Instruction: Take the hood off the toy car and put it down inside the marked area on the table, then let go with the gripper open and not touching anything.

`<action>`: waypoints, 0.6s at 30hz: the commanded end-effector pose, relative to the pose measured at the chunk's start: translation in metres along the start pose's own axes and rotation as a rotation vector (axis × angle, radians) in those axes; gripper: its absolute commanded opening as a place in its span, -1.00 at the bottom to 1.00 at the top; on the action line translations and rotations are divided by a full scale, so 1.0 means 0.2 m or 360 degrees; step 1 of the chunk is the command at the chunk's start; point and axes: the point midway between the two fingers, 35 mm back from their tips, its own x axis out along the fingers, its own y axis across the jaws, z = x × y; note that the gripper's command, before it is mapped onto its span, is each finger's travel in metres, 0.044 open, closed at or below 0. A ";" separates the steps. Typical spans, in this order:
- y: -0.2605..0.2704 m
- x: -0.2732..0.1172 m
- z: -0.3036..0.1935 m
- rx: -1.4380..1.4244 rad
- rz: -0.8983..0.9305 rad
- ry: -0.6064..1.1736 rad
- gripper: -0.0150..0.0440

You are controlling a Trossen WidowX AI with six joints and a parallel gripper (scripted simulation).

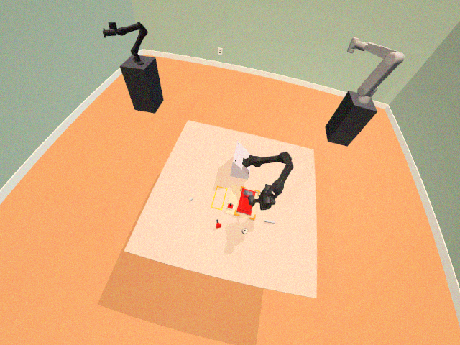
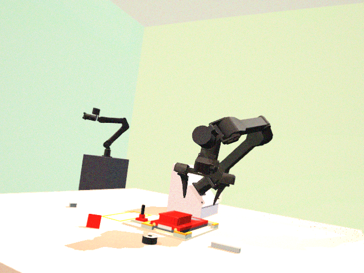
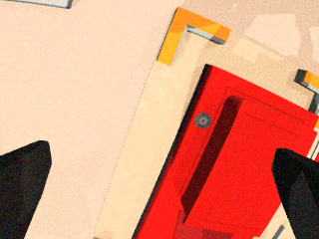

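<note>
Claw (image 2: 201,200) wide open, empty, above the toy car (image 2: 176,221), hood (image 3: 246,166) below between fingers.

Your arm (image 2: 235,147) folds at the elbow and bends forward, wrist turned straight down. Your gripper (image 2: 201,189) points downward with its fingers (image 2: 184,183) spread wide apart, nothing between them, touching nothing.
</note>
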 end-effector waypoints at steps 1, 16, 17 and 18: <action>-0.23 0.01 -0.12 0.0307 0.0051 0.0126 1.00; -0.37 0.04 -0.22 0.0525 0.0106 0.0201 1.00; -0.37 0.05 -0.22 0.0525 0.0106 0.0201 1.00; -0.37 0.05 -0.22 0.0525 0.0106 0.0201 1.00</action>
